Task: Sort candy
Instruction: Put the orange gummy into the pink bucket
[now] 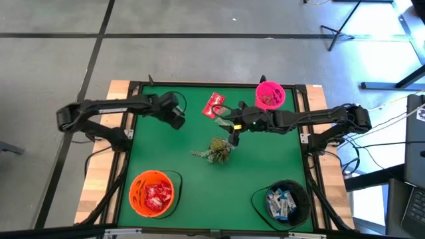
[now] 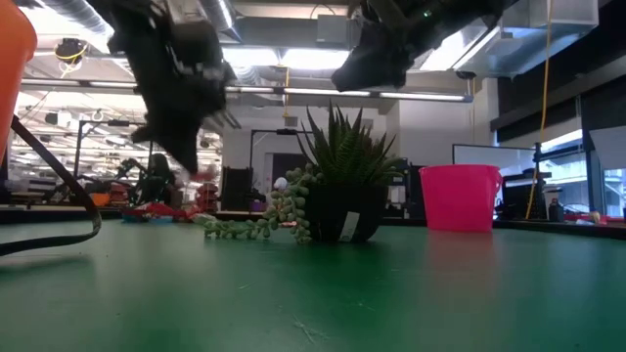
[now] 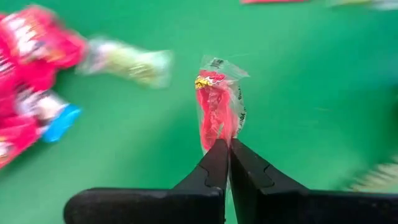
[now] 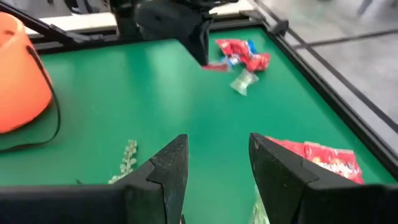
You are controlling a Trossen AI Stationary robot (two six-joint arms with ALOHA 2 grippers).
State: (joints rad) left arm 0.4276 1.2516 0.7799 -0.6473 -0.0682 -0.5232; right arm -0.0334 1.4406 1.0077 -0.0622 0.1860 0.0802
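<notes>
Left claw (image 3: pixel 225 163) pinched shut on a red candy packet (image 3: pixel 217 106), lifted clear of the green counter (image 1: pixel 166 153); arm reaches in from the counter's left edge toward the far middle. Loose candy pile (image 1: pixel 214 105) lies near it. Right claw (image 4: pixel 214 165) gapes open, holding nothing, above the plant (image 1: pixel 217 150). Pink bowl (image 1: pixel 270 95) far right; orange bowl (image 1: pixel 153 193) holds red packets, black bowl (image 1: pixel 284 202) white-and-blue ones.

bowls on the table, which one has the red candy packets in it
The orange bowl at the near left corner holds the red packets. The black bowl holds white-and-blue packets, and the pink bowl holds small brownish pieces.
</notes>
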